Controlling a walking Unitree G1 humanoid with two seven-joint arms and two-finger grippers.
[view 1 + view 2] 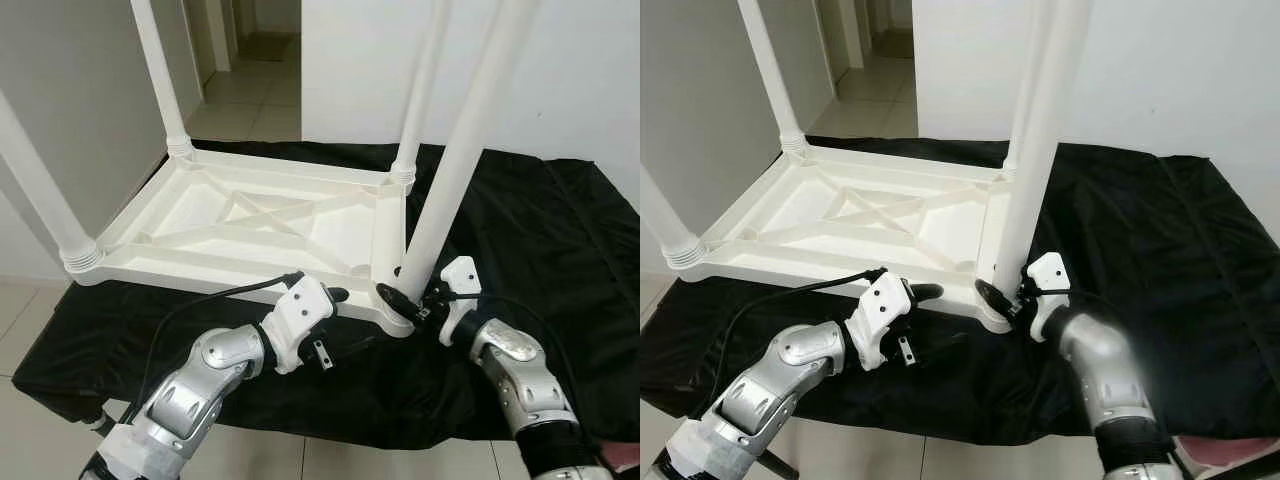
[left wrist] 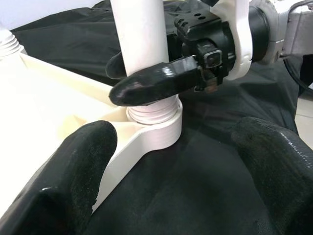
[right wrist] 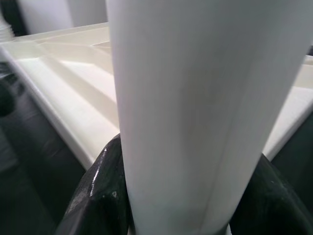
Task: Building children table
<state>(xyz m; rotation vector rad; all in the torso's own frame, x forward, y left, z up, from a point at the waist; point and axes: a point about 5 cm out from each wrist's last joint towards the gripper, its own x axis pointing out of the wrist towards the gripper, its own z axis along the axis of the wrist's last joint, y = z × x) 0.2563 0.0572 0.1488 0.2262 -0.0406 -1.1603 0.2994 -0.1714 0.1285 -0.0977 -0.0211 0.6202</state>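
Right gripper is clamped round the near-right leg at the upturned tabletop's corner. Left gripper hangs open just beside the near edge, black cloth beneath.

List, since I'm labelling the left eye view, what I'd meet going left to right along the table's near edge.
near-left leg → left gripper → near-right leg → right gripper, shut on that leg → black cloth.
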